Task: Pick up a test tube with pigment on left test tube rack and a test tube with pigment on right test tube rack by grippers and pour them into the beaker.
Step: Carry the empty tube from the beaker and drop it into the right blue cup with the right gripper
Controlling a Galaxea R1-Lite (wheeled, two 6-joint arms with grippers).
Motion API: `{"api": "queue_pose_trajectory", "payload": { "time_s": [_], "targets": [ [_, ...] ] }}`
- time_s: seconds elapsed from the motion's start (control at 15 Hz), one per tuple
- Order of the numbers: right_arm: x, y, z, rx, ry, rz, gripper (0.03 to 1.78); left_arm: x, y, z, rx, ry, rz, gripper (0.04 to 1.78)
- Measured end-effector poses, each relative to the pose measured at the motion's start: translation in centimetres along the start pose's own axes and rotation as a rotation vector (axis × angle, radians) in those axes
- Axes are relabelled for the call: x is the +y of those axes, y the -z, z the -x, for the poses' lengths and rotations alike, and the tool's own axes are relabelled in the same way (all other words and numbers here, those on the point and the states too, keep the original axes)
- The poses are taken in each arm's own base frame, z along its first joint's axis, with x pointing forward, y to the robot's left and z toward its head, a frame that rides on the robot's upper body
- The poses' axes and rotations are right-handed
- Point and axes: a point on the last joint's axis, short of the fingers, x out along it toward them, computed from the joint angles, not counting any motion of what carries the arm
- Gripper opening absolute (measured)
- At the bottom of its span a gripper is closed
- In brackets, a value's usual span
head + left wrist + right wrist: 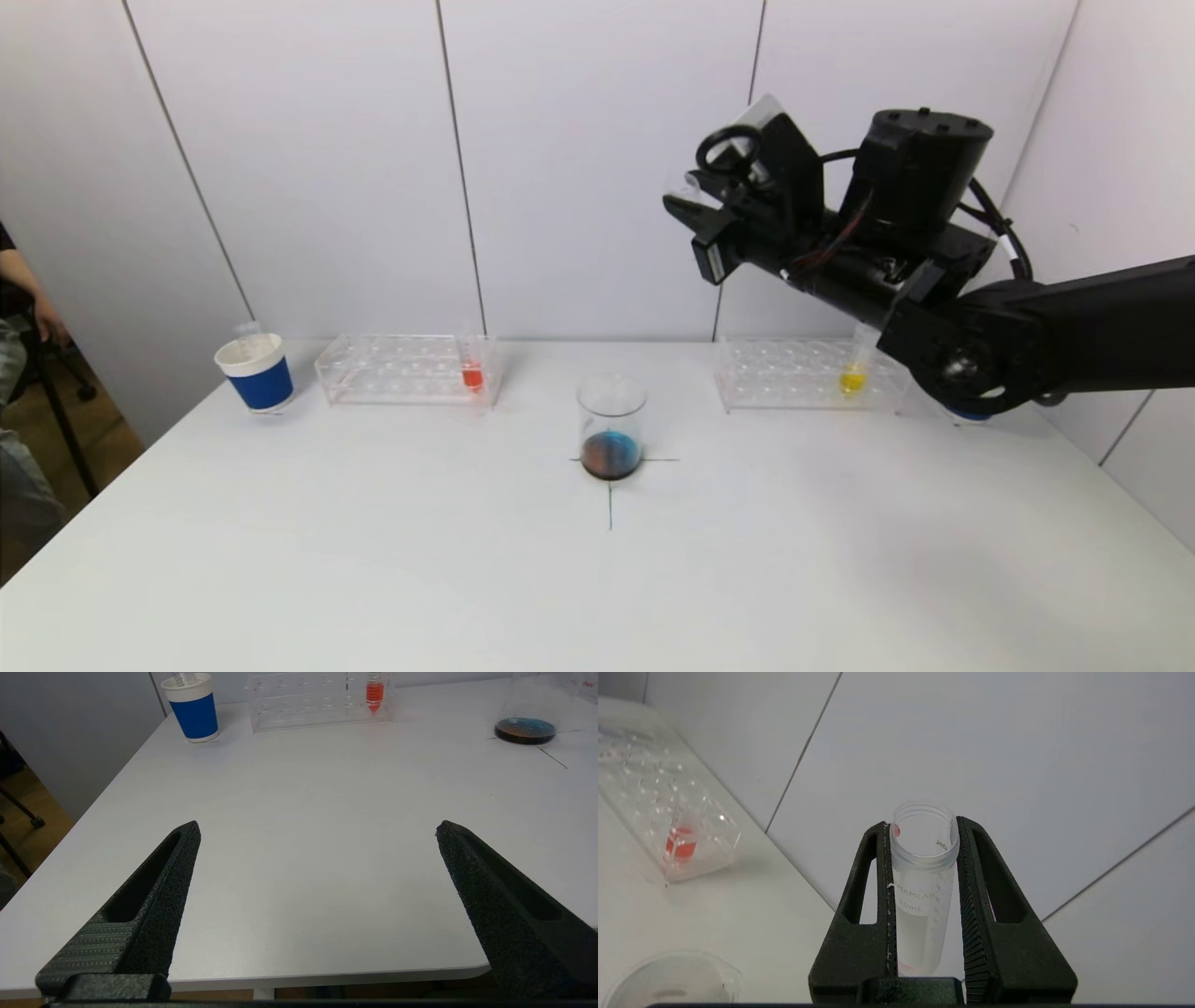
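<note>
Jaws of the right gripper (923,858) pinch a nearly drained test tube (922,891), held high, mouth tilted up, beaker (611,427) at its 7 o'clock, while left gripper (317,830) gapes wide, parked low at the table's (373,560) near-left edge.

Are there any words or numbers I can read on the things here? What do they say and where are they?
"AMLAB" and, below it, "50mL": printed on the clear test tube held in the right gripper; the first letter hides behind a finger.
"100": on the beaker, just above the dark liquid.
Red print at the beaker's upper edge: too blurred to read.
Small print inside the tube's rim: too small to read.
</note>
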Motion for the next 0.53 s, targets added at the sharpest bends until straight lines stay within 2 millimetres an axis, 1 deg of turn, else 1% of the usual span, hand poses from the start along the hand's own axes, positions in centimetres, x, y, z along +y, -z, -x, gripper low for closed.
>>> {"api": "queue_pose_trajectory", "payload": {
  "time_s": [0.2,0.33,0.53],
  "targets": [
    [-2.0,-2.7,1.1,0.047,0.098,-0.14,0.45,0.0,0.0,0.0,0.0,0.0,0.0,1.76],
    [-4.0,-4.5,2.0,0.088,0.162,-0.205,0.45,0.0,0.0,0.0,0.0,0.0,0.0,1.76],
    [-7.4,-6.0,3.8,0.118,0.267,-0.287,0.45,0.0,0.0,0.0,0.0,0.0,0.0,1.76]
  ]
}}
